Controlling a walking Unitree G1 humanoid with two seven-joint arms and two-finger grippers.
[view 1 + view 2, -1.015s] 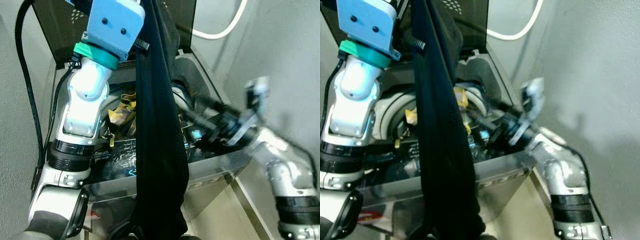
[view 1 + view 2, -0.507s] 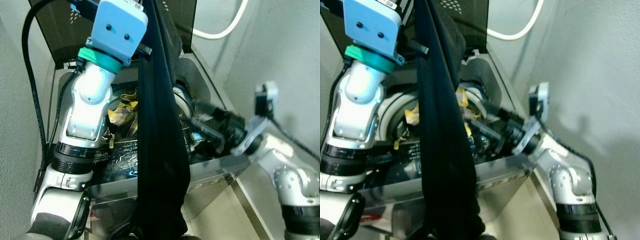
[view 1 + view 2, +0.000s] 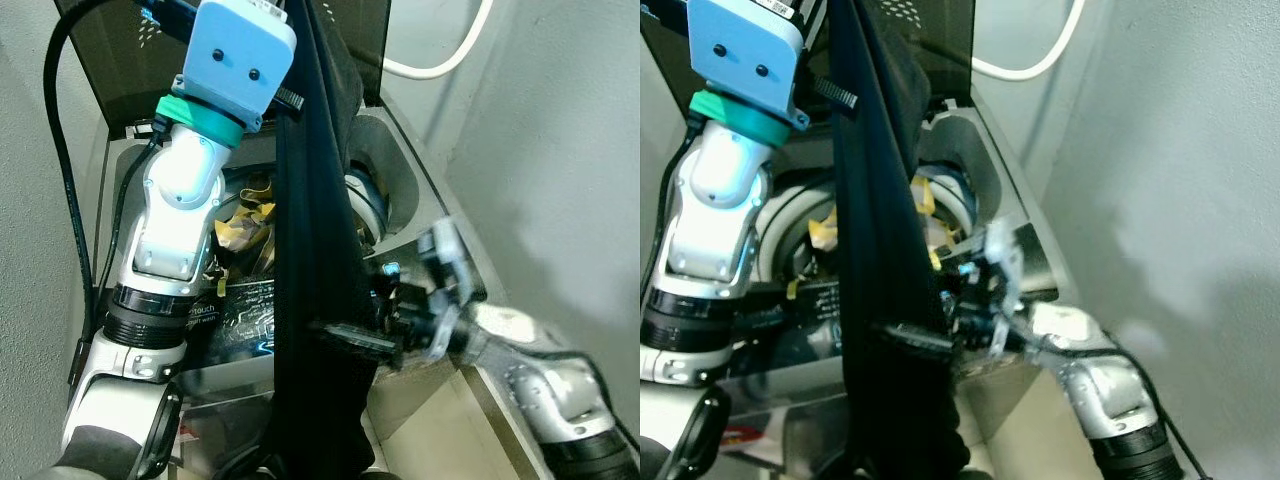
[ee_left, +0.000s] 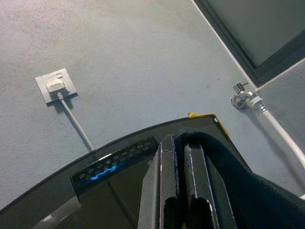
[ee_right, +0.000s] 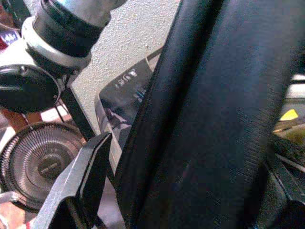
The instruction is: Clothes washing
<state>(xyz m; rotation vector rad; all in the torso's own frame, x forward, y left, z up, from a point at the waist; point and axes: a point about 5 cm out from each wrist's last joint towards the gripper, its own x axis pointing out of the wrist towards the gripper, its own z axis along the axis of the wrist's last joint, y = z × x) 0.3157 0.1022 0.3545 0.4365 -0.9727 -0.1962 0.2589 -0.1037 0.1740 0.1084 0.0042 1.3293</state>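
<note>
A long black garment [image 3: 320,300] hangs from high above the open top-loading washing machine [image 3: 420,190] down past its front edge. My left gripper [image 4: 180,143] is raised overhead and shut on the garment's top end. My right gripper [image 3: 335,338] reaches in from the right at the height of the machine's front rim. It is open, with the hanging cloth [image 5: 205,119] between its fingers [image 5: 81,186]. Yellow-patterned laundry [image 3: 245,225] lies in the drum, partly hidden behind the garment.
The dark lid [image 3: 110,60] stands open at the back. A white hose [image 3: 440,65] and a tap [image 4: 243,98] are on the wall behind, with a wall socket [image 4: 56,85]. A black cable [image 3: 60,180] hangs at left. Walls stand close on both sides.
My right arm has swung down from over the tub to the front, bringing its open gripper around the hanging garment. The left arm and garment have hardly moved.
</note>
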